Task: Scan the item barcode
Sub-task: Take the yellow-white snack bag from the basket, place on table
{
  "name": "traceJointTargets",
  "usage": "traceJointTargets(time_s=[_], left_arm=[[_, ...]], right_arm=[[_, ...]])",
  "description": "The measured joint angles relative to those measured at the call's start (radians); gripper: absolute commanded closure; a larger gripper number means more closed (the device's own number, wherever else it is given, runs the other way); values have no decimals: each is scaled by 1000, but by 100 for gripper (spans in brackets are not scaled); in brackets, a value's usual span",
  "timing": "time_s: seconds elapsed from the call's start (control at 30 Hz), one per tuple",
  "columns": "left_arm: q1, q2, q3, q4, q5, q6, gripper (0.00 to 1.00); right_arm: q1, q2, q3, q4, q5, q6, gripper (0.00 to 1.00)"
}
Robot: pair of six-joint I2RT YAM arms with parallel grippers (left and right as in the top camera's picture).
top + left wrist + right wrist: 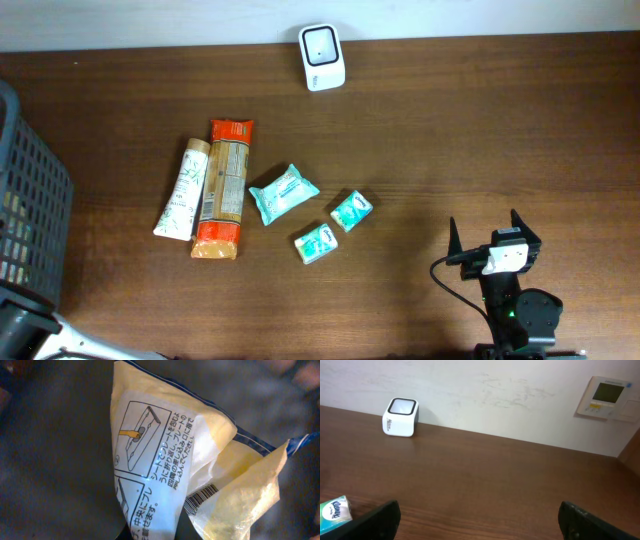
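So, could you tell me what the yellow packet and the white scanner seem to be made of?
Yellow packet: likely thin plastic film, glossy; it crumples in sharp folds and catches glare. White scanner: apparently hard moulded plastic, smooth, with rounded edges.

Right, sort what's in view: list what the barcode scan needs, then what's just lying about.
For the job:
yellow packet, its barcode showing
white scanner at the table's far edge

Lying about for now:
white tube
orange pack
teal wipes pack
two small tissue packs
dark basket
right pincer, open and empty
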Motion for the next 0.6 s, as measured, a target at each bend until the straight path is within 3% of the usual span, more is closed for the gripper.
traceJointTargets(time_s=[0.1, 0.27, 0.37, 0.47, 0.6], left_arm=[[0, -109, 113, -17, 67, -174, 100], [-63, -468, 195, -80, 203, -327, 100], [-232, -596, 211, -248, 256, -353, 100], [-455, -572, 201, -427, 233, -364, 100], [-744, -507, 105, -473, 138, -367, 100]], right_arm=[[0, 0, 0, 0, 0, 0, 1], [0, 0, 0, 0, 0, 0, 1], [0, 0, 0, 0, 0, 0, 1], [0, 0, 0, 0, 0, 0, 1], [0, 0, 0, 0, 0, 0, 1]])
